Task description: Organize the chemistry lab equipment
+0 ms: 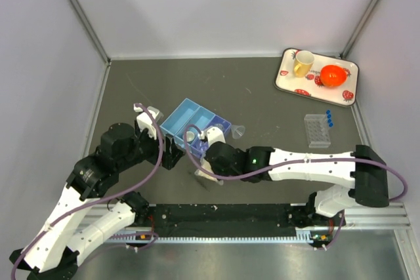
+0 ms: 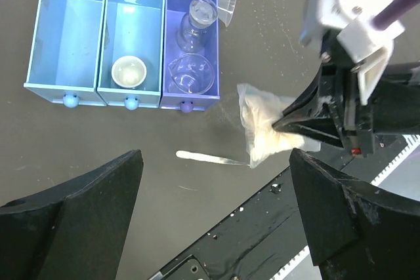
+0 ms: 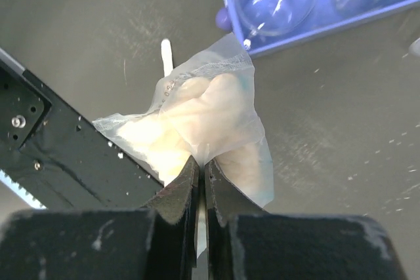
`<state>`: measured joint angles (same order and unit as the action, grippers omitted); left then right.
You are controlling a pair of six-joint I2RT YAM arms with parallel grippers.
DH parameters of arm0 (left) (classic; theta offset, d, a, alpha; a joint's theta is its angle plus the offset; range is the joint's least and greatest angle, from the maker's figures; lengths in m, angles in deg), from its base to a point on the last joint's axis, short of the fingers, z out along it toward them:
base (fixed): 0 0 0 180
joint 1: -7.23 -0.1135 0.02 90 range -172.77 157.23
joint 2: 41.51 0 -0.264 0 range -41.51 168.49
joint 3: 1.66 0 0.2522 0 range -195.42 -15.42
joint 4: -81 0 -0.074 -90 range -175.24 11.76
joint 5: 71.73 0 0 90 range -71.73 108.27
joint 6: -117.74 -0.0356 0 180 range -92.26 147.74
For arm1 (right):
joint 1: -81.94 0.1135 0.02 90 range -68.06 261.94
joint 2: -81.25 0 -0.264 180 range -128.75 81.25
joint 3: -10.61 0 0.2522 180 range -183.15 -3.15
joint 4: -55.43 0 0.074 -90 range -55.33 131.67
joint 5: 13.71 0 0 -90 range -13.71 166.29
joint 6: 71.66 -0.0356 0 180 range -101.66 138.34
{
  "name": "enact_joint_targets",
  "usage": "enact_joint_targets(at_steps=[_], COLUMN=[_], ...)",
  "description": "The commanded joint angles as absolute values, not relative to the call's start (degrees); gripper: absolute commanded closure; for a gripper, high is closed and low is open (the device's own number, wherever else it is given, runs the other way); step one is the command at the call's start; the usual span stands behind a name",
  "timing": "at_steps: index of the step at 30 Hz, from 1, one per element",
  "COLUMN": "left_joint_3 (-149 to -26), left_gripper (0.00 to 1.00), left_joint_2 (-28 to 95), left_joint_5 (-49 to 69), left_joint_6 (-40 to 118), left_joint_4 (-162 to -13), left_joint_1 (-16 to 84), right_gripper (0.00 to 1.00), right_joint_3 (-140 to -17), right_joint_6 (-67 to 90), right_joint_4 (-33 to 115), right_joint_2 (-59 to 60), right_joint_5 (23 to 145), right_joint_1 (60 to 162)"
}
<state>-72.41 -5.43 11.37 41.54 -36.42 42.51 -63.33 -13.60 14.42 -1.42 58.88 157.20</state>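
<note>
Just in front of the blue three-compartment tray point(image 2: 106, 31), the small bag of white material point(image 2: 262, 136) has its long axis running from the tray toward the table's point(image 2: 98, 136) near edge. It is crinkled clear film over lumpy, soft white filling. The right gripper point(image 3: 200, 175) pinches its middle, fingers pressed together. The left gripper point(image 2: 213, 188) hovers with fingers wide apart.

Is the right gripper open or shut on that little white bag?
Shut: the right gripper pinches the bag, jaws nearly touching in the wrist view, plastic between them.
</note>
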Motion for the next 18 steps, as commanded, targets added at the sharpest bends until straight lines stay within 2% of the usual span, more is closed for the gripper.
enact_joint_targets(at_steps=[1, 5, 18], left_joint_3=[-73.9, -74.1, -74.0], left_gripper=[0.01, 0.01, 0.01], left_joint_2=[-6.3, -6.2, -6.7], left_joint_5=[9.7, 9.6, 10.1], left_joint_6=[42.1, 42.2, 41.7], left_joint_4=[-38.2, -38.2, -37.6], left_joint_1=[42.6, 42.6, 42.6], right_gripper=[1.00, 1.00, 1.00], right_joint_3=[-69.0, -75.4, -94.3], right_joint_6=[-8.7, -4.9, 1.4], right_joint_4=[11.2, 11.6, 13.0], right_joint_2=[-0.1, -4.8, -22.5], right_joint_5=[50.8, 50.8, 61.7], right_joint_1=[155.8, 152.3, 137.1])
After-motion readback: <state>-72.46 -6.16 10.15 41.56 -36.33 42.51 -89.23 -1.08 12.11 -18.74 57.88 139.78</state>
